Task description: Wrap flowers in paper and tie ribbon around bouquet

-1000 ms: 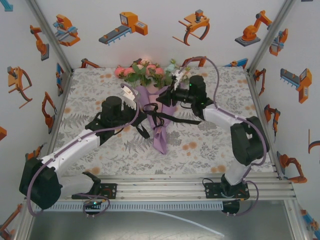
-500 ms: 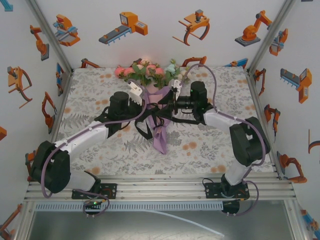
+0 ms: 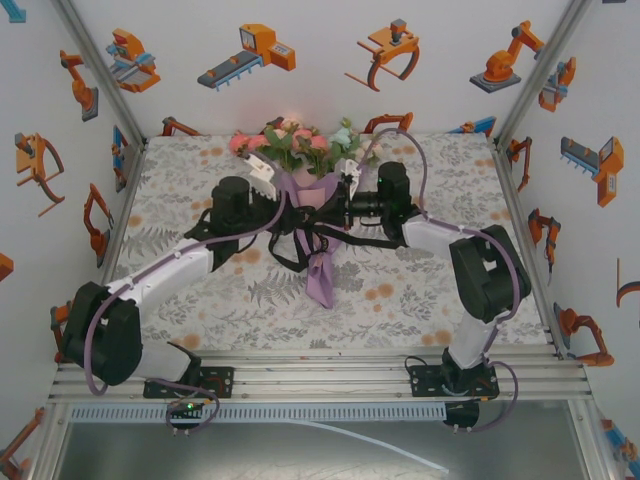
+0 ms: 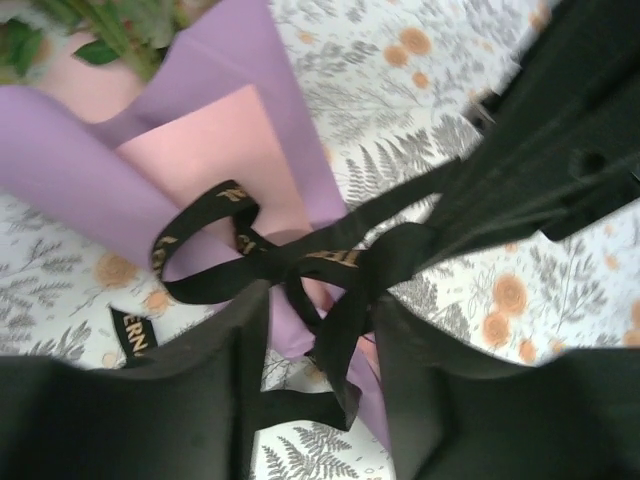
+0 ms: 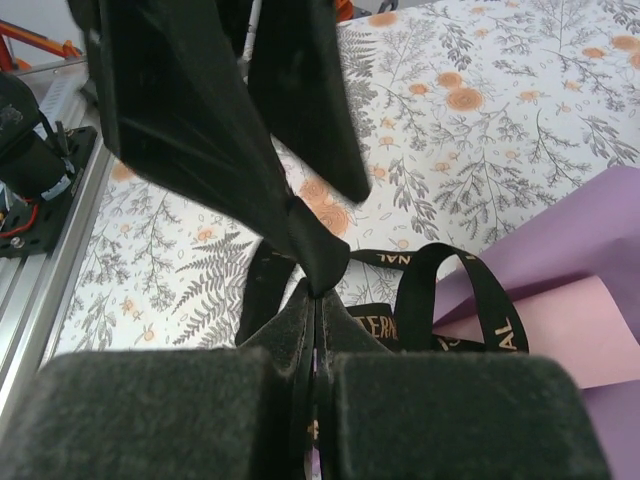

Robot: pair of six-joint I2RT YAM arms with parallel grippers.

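Bow-tying step: ribbon [image 4: 300, 262] is pinched by right hand [image 5: 316, 310], left hand [image 4: 322, 305] unclenched astride it — tightening pull needed next.

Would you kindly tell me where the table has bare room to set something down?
Free: the tablecloth between the bouquet tip and right arm, and the far-left corner beyond the left arm. Crowded: the centre, around the ribbon.

Middle of the table [image 3: 420, 300] is jammed: bouquet [image 3: 320, 275] dead centre, ribbon [image 4: 330, 258] loops spilling off it toward 7, left arm [image 3: 170, 272] cutting in from 8, right arm [image 3: 432, 232] from 3. Open mat at 5 to 6 below the cone tip, plus the far corners at 10 and 2.
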